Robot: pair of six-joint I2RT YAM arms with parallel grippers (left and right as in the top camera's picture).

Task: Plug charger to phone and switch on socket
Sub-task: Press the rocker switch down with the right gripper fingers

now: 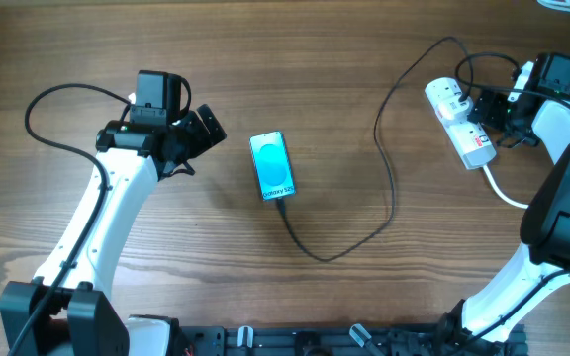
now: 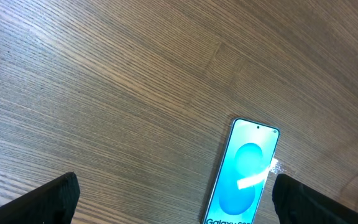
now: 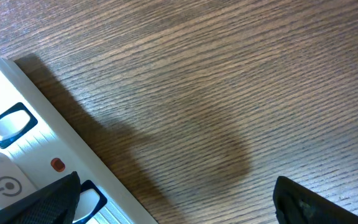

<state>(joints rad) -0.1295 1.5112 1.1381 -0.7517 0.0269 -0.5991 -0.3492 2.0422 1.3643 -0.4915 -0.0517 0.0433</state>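
The phone (image 1: 272, 165) lies flat mid-table with its teal screen up; it also shows in the left wrist view (image 2: 244, 177). The thin black charger cable (image 1: 392, 203) meets the phone's lower edge, loops right and runs up to a white plug adapter (image 1: 449, 95) on the white socket strip (image 1: 473, 143). My left gripper (image 1: 194, 138) is open and empty, left of the phone, and in its wrist view (image 2: 179, 205) the phone lies by the right finger. My right gripper (image 1: 495, 121) is open and empty over the strip's right side. In the right wrist view (image 3: 185, 205) its left finger is over a rocker switch on the strip (image 3: 23, 146).
The strip's thick white lead (image 1: 503, 193) curves down and right under my right arm. Small red indicator lamps (image 3: 57, 164) sit beside the rocker switches. Bare wood table surrounds the phone (image 1: 344, 99).
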